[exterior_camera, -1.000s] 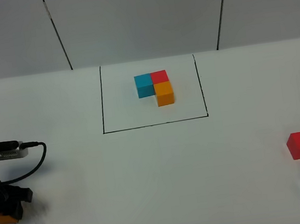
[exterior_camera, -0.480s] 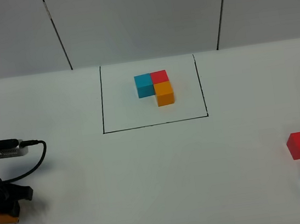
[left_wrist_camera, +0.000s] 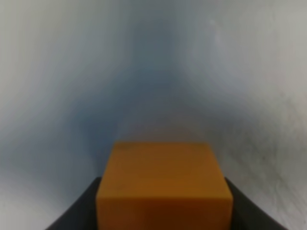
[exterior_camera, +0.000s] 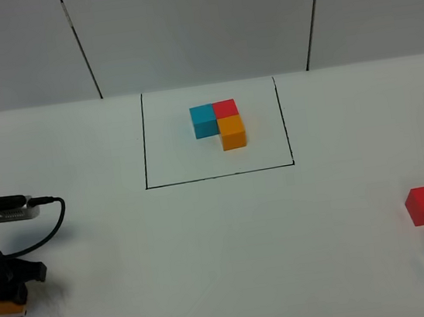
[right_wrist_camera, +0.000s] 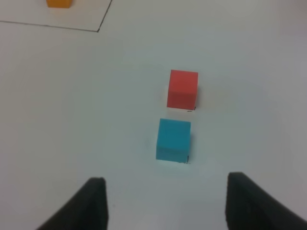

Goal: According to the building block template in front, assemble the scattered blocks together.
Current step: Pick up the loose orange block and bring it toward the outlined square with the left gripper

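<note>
1. Left wrist view, nearest the robot: the plain matte orange cube (left_wrist_camera: 163, 184) is clamped between the dark fingers (left_wrist_camera: 76, 213) of the left gripper (exterior_camera: 8, 285), low over the near left corner of the white tabletop (exterior_camera: 209, 253). The hold looks to be out toward the fingertips. A fast lift or swing could let the cube twist or slip free.

2. In the exterior high view that cube is well apart from the other two loose cubes, which lie across the table. After so long a carry it may be set down skewed, and its faces would then not meet its neighbours flush.

3. The right wrist view shows the right gripper (right_wrist_camera: 165, 206) with fingers apart and nothing between them, hovering above the light blue matte cube (right_wrist_camera: 173, 139) and, just beyond it, the red matte cube (right_wrist_camera: 183, 89). They are near each other but not touching. A finger coming down in that gap could knock the other cube askew.

4. Both cubes sit close to the right side of the exterior high view, so a nudge outward might push one out of easy reach.

5. Farthest is the building block template (exterior_camera: 219, 125), an L of small joined blue, red and orange cubes inside a thin black drawn rectangle (exterior_camera: 141, 144). Blue is left of red and orange is in front of red, an arrangement that is easy to mirror by mistake. An arm crossing there could also brush the template.
</note>
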